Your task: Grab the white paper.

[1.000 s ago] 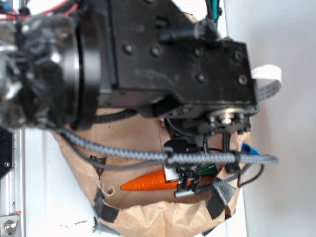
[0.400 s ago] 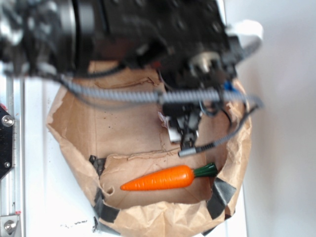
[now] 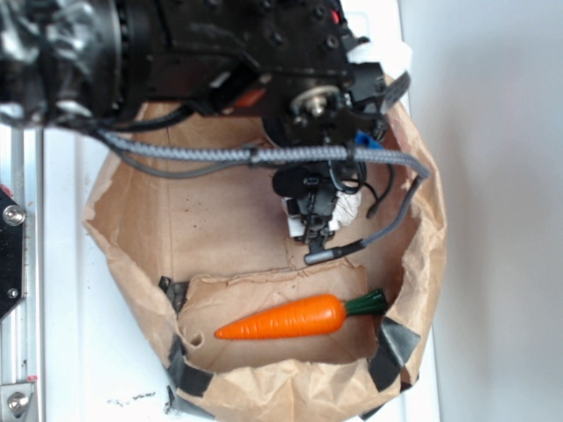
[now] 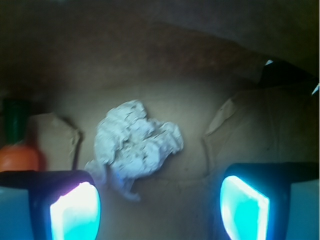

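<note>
The white paper is a crumpled wad lying on the brown floor of the bag, just ahead of my gripper and a little left of its middle. My gripper is open, its two bright pads wide apart, nothing between them. In the exterior view the gripper hangs inside the brown paper bag, and only a white edge of the paper shows behind the arm and cables.
An orange toy carrot with a green top lies on a folded flap at the bag's near side; it shows at the wrist view's left edge as the carrot. Bag walls rise all round. Grey cables droop across the bag.
The arm has swung away from the carrot toward the bag's far side, uncovering the carrot, and the gripper now hangs over the white paper.
</note>
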{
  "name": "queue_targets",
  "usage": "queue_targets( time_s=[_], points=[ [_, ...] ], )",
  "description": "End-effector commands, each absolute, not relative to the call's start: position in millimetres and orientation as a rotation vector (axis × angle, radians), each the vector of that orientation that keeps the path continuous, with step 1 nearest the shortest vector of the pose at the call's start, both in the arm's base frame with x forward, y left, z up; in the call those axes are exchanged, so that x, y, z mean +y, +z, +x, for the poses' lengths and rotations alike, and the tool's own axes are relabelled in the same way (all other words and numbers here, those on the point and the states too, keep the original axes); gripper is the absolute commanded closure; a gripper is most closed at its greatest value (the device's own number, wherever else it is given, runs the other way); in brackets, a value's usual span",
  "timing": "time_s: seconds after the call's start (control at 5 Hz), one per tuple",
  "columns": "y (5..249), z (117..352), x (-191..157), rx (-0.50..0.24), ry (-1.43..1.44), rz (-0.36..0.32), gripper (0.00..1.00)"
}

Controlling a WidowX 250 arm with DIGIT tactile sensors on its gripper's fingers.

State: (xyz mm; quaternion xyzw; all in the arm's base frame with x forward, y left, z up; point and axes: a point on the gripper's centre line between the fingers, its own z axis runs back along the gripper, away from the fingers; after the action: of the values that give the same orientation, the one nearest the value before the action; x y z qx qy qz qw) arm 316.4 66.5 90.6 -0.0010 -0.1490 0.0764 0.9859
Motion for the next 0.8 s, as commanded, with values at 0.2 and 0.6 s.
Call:
queue_targets(
  time_s=[0.2, 0.6],
  points=[
    [60.8, 327.8, 28.9, -0.273, 0.092, 0.094, 0.00],
    [73.0, 317.3, 16.9, -0.233, 0.055, 0.049, 0.00]
  ],
)
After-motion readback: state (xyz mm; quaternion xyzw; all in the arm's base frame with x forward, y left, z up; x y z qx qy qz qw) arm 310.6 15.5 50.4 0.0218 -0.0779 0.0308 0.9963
